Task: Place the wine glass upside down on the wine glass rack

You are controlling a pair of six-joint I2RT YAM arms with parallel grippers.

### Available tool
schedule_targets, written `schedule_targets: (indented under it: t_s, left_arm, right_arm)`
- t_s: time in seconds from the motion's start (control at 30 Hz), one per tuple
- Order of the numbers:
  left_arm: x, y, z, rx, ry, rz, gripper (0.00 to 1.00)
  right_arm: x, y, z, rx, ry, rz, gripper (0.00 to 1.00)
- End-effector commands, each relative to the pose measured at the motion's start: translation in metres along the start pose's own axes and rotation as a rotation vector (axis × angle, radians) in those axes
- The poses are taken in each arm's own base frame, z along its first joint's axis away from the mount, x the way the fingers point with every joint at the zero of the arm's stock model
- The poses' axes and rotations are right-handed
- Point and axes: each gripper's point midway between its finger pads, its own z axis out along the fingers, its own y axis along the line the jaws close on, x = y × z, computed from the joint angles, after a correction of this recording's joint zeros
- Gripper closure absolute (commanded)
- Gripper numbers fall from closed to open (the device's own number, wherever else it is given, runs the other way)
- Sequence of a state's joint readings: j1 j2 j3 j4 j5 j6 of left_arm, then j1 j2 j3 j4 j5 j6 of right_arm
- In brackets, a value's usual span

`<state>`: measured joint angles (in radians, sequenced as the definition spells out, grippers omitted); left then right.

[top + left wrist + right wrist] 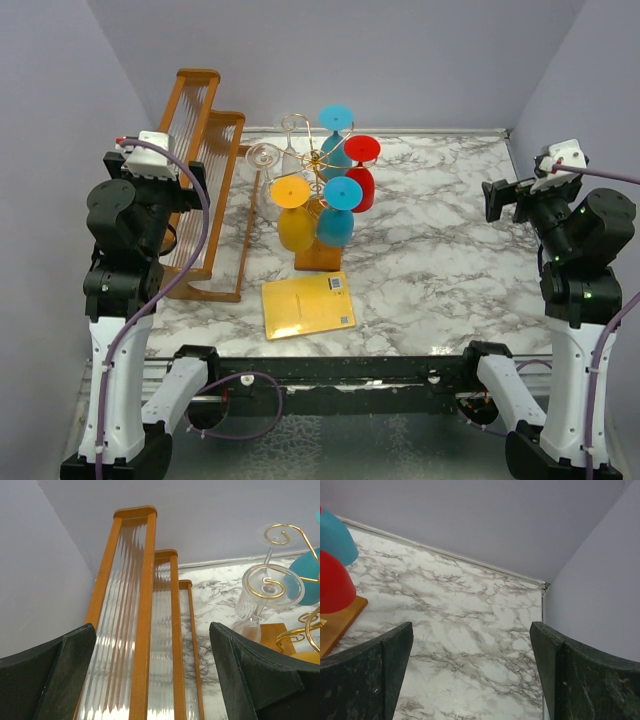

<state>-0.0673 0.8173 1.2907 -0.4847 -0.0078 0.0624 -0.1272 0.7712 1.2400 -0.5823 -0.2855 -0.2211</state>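
The gold wire wine glass rack (318,160) stands on its brown wooden base (320,256) at the table's middle back. Several wine glasses hang upside down on its spiral arms: a yellow one (294,215), a blue one (338,212), a red one (360,172), a teal one (335,135) and clear ones (266,160). The left wrist view shows a clear glass (272,587) hooked in a gold spiral. My left gripper (188,180) (152,630) is open and empty, raised over the wooden frame. My right gripper (498,200) (471,627) is open and empty, raised at the right.
A large wooden three-tier frame with clear rods (205,180) (135,605) stands at the left, under my left gripper. A yellow padded envelope (308,305) lies flat in front of the rack. Lilac walls close the back and sides. Bare marble shows at the right (470,620).
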Motion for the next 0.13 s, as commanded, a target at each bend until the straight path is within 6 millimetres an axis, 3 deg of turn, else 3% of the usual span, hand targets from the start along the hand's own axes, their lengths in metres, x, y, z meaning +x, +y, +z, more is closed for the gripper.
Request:
schedule_targets:
  t_s: [0.0,0.1]
  left_arm:
    - [-0.0038,0.0035,-0.0026,-0.017,-0.021,0.005,0.01]
    - [-0.0052,0.0038,-0.0043,-0.019,-0.023,0.003,0.01]
  right_arm:
    - [0.0,0.0029,-0.0024,-0.016,-0.003,0.002,0.0]
    - [0.0006,0.0031,-0.0024,-0.018,-0.002,0.002,0.0]
